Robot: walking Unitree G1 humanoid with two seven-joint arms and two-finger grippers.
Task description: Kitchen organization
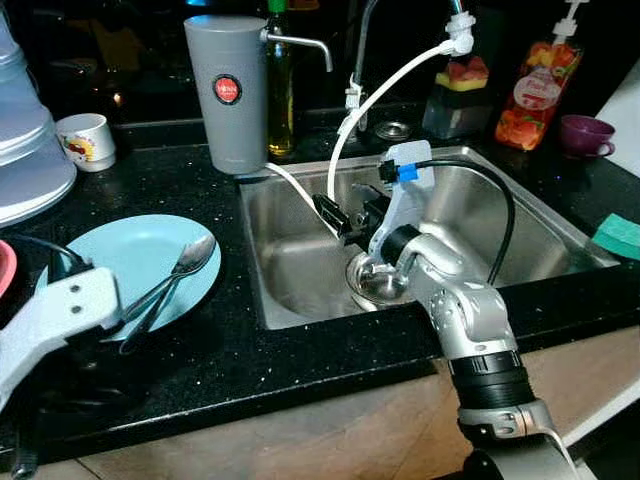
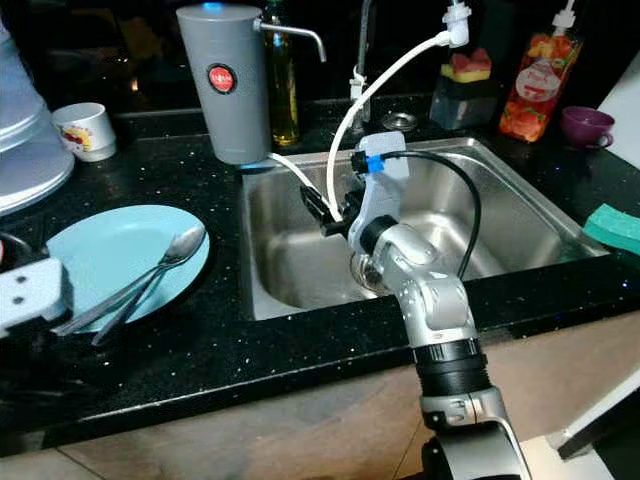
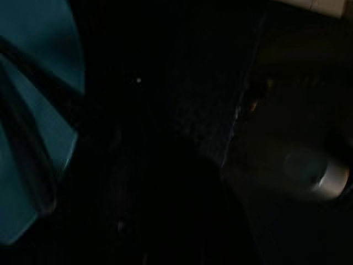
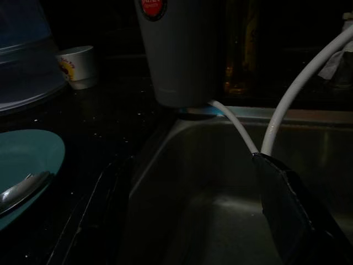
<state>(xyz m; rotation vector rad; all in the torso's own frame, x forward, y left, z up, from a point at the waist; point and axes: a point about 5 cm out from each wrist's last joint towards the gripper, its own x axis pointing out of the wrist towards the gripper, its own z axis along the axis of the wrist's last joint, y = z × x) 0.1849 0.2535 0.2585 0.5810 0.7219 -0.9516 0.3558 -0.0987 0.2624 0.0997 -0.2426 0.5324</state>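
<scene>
With my right gripper [image 1: 345, 217] spread empty over the stainless steel sink [image 1: 530, 215], I should swing left toward the metal spoons [image 1: 175, 275] on the round light-blue plate [image 1: 110, 255] beside it.

Spoon [image 1: 185, 262] on plate [image 1: 120, 250] left of sink [image 1: 290, 270], filter jug [image 1: 228, 90] behind, sponge [image 1: 620, 235] right.

The right arm [image 1: 455, 300] hides most of the sink's drain [image 1: 372, 283].

Head views: evenly lit, sharp, background dark.
Glare: bright on sink [image 1: 300, 250] steel, speckled on worktop [image 1: 250, 350].
Wrist views: very dim, murky, left nearly black.
</scene>
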